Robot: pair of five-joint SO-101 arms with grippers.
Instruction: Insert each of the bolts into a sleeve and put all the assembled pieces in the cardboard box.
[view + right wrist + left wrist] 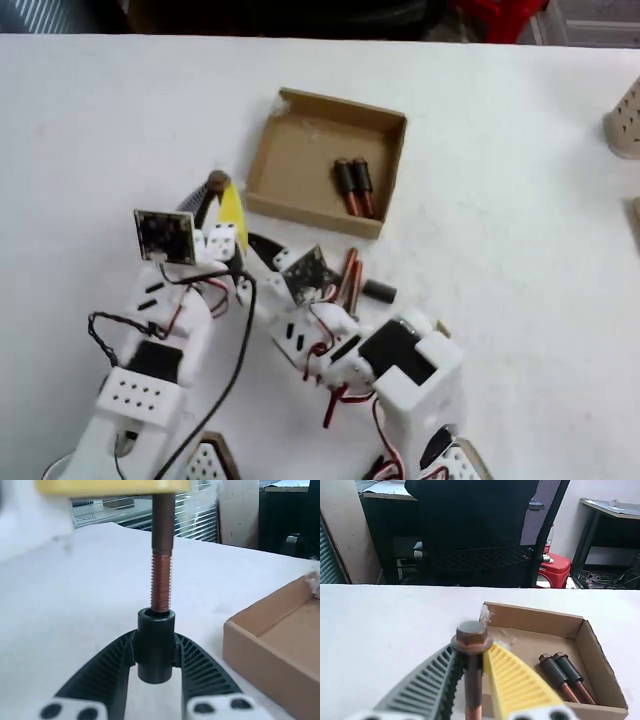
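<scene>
A: Left gripper (pixel 471 652)?
B: Clenched on bolt (pixel 473 680), just under the hex head, between grey and yellow fingers (pixel 512 680). Upright, head up. Seen from above, at 9 o'clock of box (pixel 295 160).

A: Right gripper (pixel 155 641)?
B: Grasping sleeve (pixel 155 650) between black fingers (pixel 105 672), directly below the bolt. Upright too, open end up.

A: Joined?
B: Barely. Copper thread tip at the sleeve's mouth, just inside. Most of the thread bare above it.

A: And the box?
B: On white table (pixel 520 220), toward 12 o'clock from both arms, open-topped. Two pieces (pixel 353 186) inside, at 4 o'clock of its floor, side by side and touching. Dark sleeves toward 12, copper ends toward 6.

A: Anything loose?
B: At 6 o'clock of box, just outside its wall: loose bolt (pixel 348 278) lying flat, with loose sleeve (pixel 379 292) just beside it at 4 o'clock. Lower end of that bolt hidden under the right arm. Cannot tell whether one shaft or two there.

A: Beyond the table?
B: Black chair (pixel 480 530), past the far edge at 12 o'clock.
</scene>
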